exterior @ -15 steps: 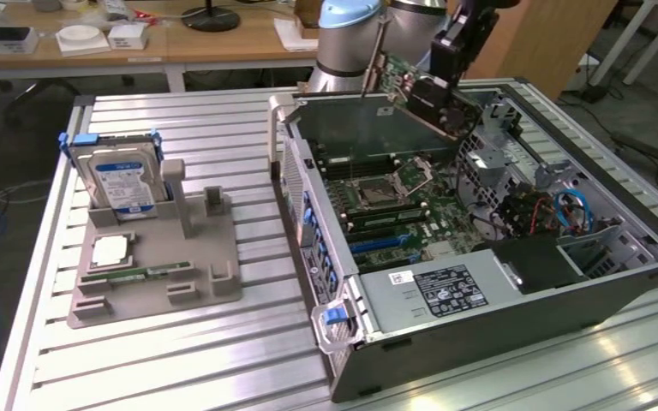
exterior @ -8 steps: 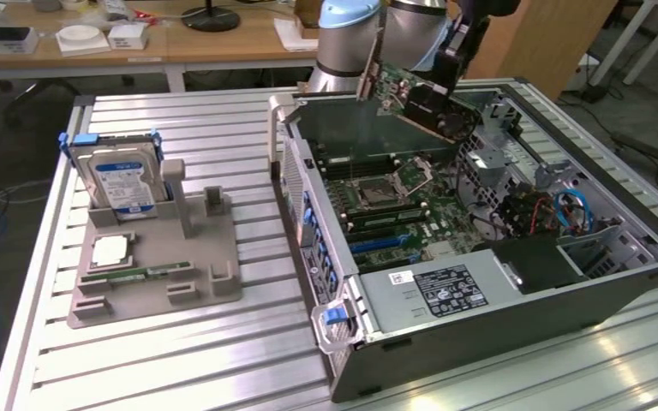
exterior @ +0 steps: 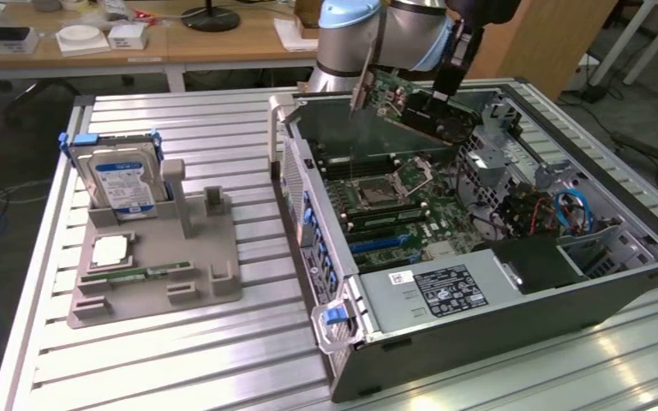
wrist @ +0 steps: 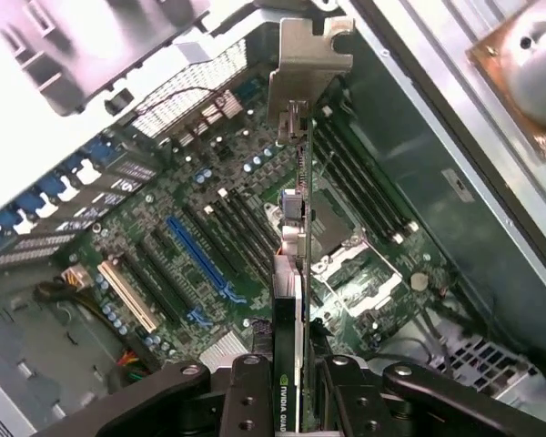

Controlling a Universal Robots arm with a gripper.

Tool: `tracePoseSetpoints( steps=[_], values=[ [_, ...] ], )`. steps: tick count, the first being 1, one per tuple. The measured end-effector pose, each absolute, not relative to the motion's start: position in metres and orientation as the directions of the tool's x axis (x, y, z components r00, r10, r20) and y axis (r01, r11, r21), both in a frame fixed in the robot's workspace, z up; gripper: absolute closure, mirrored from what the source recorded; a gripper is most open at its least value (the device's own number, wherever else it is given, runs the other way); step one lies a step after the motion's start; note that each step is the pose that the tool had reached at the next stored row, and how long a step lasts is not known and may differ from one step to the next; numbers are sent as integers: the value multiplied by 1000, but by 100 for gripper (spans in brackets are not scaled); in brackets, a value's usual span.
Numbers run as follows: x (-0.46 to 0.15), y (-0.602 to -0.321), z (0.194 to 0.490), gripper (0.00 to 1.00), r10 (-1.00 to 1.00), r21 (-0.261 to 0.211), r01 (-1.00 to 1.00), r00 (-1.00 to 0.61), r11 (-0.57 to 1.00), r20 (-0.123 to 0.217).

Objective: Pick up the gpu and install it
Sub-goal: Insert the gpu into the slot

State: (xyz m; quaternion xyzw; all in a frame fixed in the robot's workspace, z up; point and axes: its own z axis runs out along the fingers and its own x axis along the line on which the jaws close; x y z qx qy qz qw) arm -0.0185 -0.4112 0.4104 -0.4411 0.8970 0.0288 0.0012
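Gripper (wrist: 296, 387) clamped tight on the gpu (wrist: 298, 264), and the card hangs edge-down over the open computer case (exterior: 478, 342). Sweeping the exterior view: at nine o'clock, the grey stand (exterior: 152, 287) on the table (exterior: 192, 364) holds the hard drive (exterior: 123, 180). At centre lies the motherboard (exterior: 403, 205). At one o'clock the card floats clear above it, long axis running ten to four. The blue slot (exterior: 380, 242) sits toward six o'clock of the card. By my read, they're not lined up yet.
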Motion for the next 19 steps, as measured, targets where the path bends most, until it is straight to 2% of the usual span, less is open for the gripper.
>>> tracePoseSetpoints(
  steps=[12,19],
  values=[
    [-18,-411,410,75,-886,54,-887,-461,459,-42],
    [-18,-411,409,75,-922,22,-924,-383,382,-58]
  ],
)
